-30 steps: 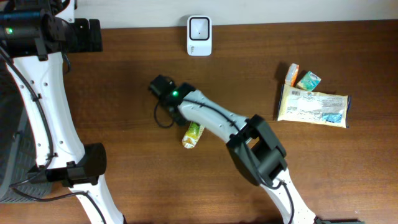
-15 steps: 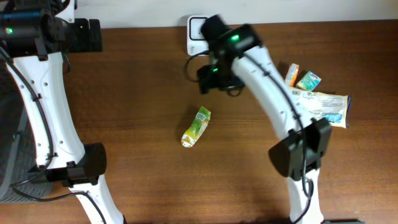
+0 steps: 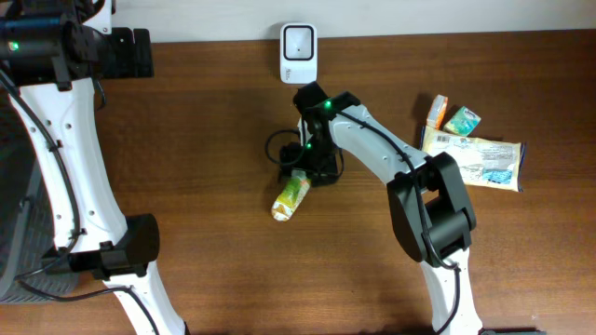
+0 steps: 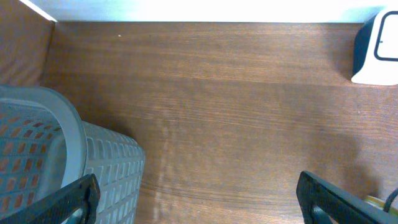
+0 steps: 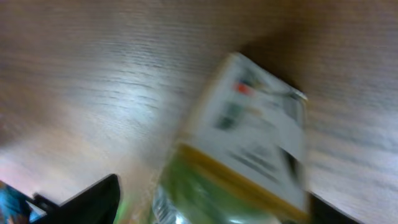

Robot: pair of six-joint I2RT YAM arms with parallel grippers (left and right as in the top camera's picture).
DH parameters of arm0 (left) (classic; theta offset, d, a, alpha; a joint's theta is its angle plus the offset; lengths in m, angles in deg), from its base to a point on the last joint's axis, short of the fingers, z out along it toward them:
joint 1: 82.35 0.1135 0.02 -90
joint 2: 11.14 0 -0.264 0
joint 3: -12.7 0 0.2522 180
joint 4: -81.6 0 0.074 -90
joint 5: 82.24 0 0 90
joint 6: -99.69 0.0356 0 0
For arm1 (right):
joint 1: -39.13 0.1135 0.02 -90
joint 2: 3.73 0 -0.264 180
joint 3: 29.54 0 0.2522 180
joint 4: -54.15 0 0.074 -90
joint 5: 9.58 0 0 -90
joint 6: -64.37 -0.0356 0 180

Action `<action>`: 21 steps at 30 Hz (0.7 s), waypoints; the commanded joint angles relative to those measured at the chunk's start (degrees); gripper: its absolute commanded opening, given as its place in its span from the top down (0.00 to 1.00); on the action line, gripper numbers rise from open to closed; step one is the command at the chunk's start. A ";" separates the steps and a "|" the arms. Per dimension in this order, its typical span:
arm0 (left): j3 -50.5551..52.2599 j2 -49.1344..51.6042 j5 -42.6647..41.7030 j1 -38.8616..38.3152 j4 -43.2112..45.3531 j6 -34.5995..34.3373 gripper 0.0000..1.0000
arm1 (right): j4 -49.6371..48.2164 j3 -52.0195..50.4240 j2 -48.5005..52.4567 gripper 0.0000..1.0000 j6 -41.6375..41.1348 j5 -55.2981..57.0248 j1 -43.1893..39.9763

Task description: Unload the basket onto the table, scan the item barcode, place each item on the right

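Overhead: green packet (image 3: 291, 198) lies flat mid-worktop (image 3: 186, 140), apart from the scanner (image 3: 299, 53).
Right jaws spread wide over packet's upper end, not gripping; left jaws released, holding nothing.

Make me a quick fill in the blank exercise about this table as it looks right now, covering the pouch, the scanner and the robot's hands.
The right hand sits at the green pouch with its jaws ____.
The scanner at the table's back edge is ____ in colour.
In the left wrist view, a grey ____ stands at the left.
In the overhead view, the snack packets lie on the ____ side.

Missing words: open; white; basket; right.
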 commanded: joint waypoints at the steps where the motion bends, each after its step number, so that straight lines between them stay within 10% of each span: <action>1: -0.46 -0.66 0.22 0.35 -0.07 -0.33 0.01 | -2.03 -0.37 -0.76 0.42 -1.97 1.62 1.05; 11: -0.46 -0.66 0.22 0.35 -0.09 -0.33 0.01 | -3.41 0.02 -0.83 0.92 4.79 2.99 0.42; 16: -0.46 -0.66 0.22 0.39 -0.09 -0.31 0.01 | 1.62 4.37 -1.29 0.96 7.58 10.58 0.52; 21: -0.46 -0.66 0.22 0.39 -0.09 -0.33 0.01 | 18.34 15.13 -1.49 0.96 7.17 45.13 3.45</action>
